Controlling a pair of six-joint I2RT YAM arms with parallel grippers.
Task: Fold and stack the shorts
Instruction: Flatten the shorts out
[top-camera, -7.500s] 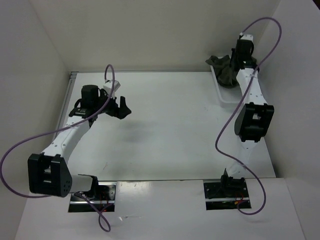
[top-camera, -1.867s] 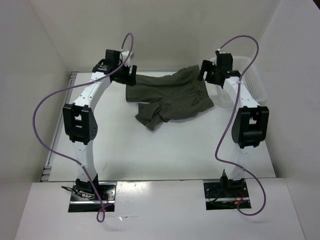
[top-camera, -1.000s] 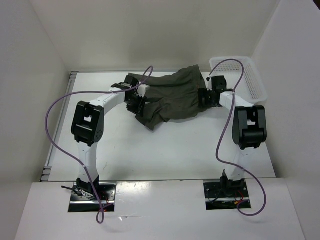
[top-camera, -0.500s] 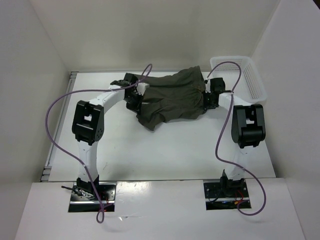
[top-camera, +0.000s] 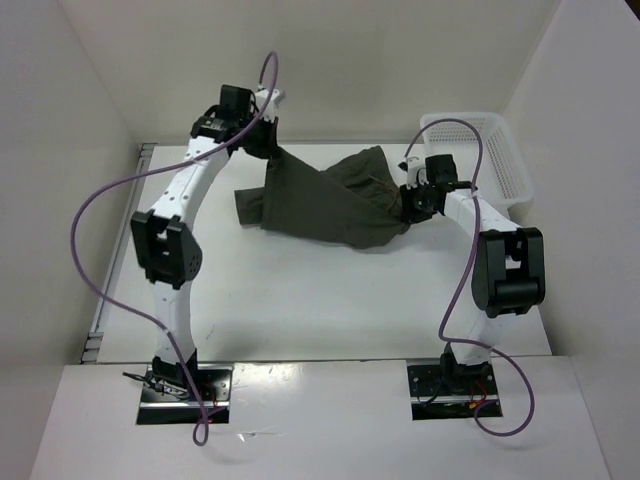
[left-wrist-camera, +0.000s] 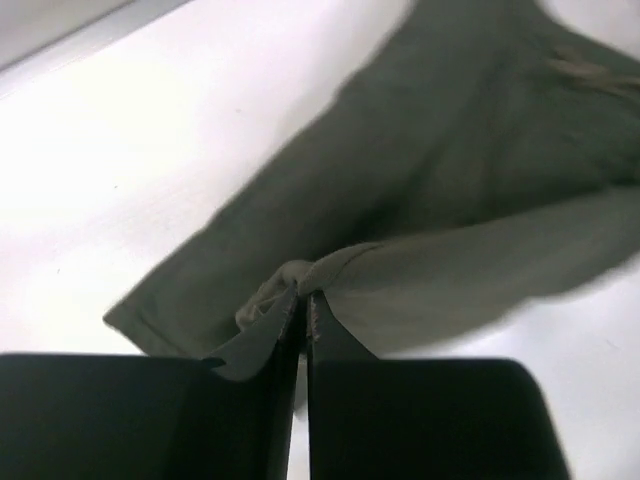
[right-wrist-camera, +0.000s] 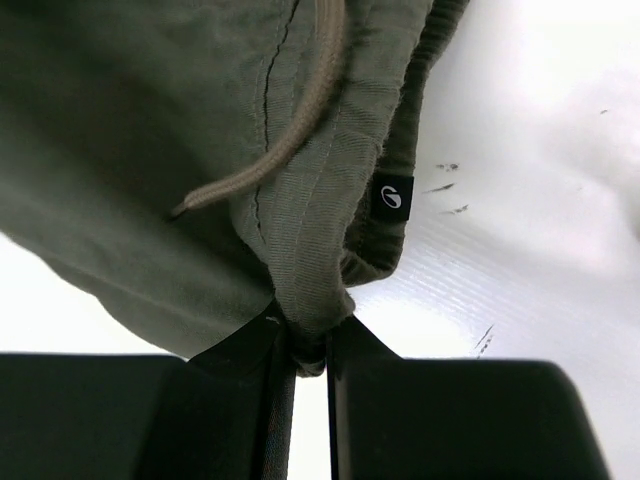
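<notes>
The dark olive-green shorts (top-camera: 330, 200) hang stretched between my two grippers above the far middle of the table. High at the far left, my left gripper (top-camera: 268, 143) is shut on a pinched fold of the shorts (left-wrist-camera: 420, 200); its fingertips (left-wrist-camera: 322, 318) press together on the cloth. At the right, my right gripper (top-camera: 412, 200) is shut on the waistband (right-wrist-camera: 320, 270), beside the drawcord (right-wrist-camera: 290, 140) and a small black tag (right-wrist-camera: 392, 197). One leg end (top-camera: 250, 207) droops onto the table at the left.
A white mesh plastic basket (top-camera: 495, 155) stands at the far right corner, just behind my right arm. White walls close in the table at the back and on both sides. Purple cables loop over both arms.
My left gripper has risen up and back to the far left, pulling the shorts up from where they lay spread out on the table into a stretched sheet. My right gripper stays shut on the waistband, nearly in place.
</notes>
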